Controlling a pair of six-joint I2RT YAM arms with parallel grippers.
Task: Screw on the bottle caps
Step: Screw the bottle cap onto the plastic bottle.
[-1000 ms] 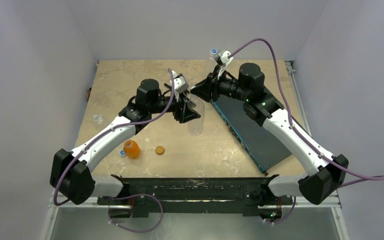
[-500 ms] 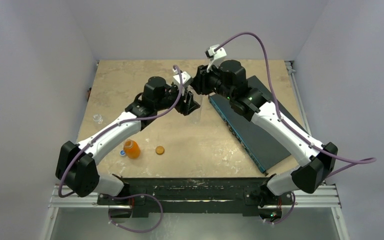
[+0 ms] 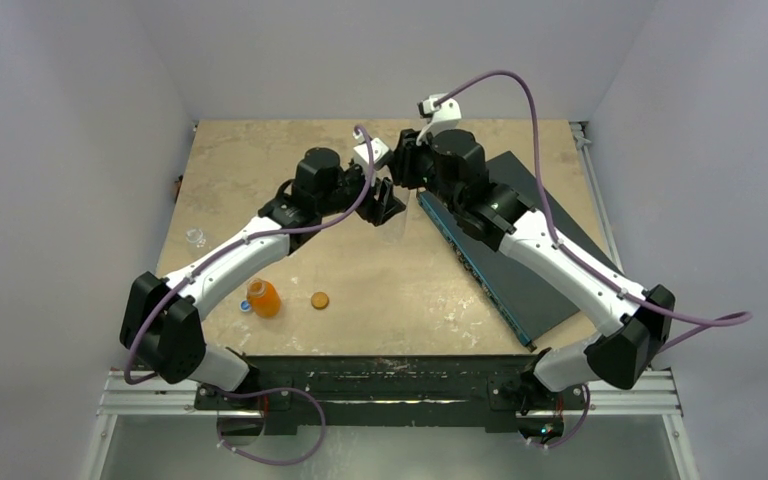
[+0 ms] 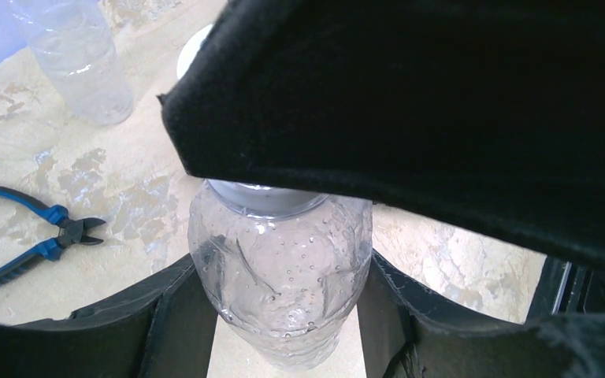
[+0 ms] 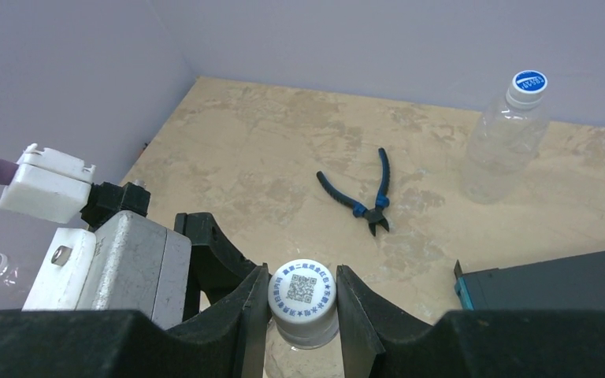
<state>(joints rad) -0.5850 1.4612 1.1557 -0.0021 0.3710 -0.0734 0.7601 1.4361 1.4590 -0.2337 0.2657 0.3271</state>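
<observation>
right gripper [image 5: 302,311] is as closed as a second ago; jaws narrow, pinching the white cap [image 5: 303,290] onto the neck of the clear bottle [image 4: 280,260]; left gripper [image 4: 283,319] is clamping the bottle body, far middle of the table [image 3: 260,160]; threading is likely starting

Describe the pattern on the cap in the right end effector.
White cap with a blue QR code ringed by small characters; best in the right wrist view.

The top camera looks down from high up and sees the whole surface [image 3: 260,160]. The left wrist camera is very close to the side of a clear bottle [image 4: 280,268]. The right wrist camera looks down on that bottle's cap [image 5: 304,293]. Both wrist cameras see the pliers [image 5: 360,209].
</observation>
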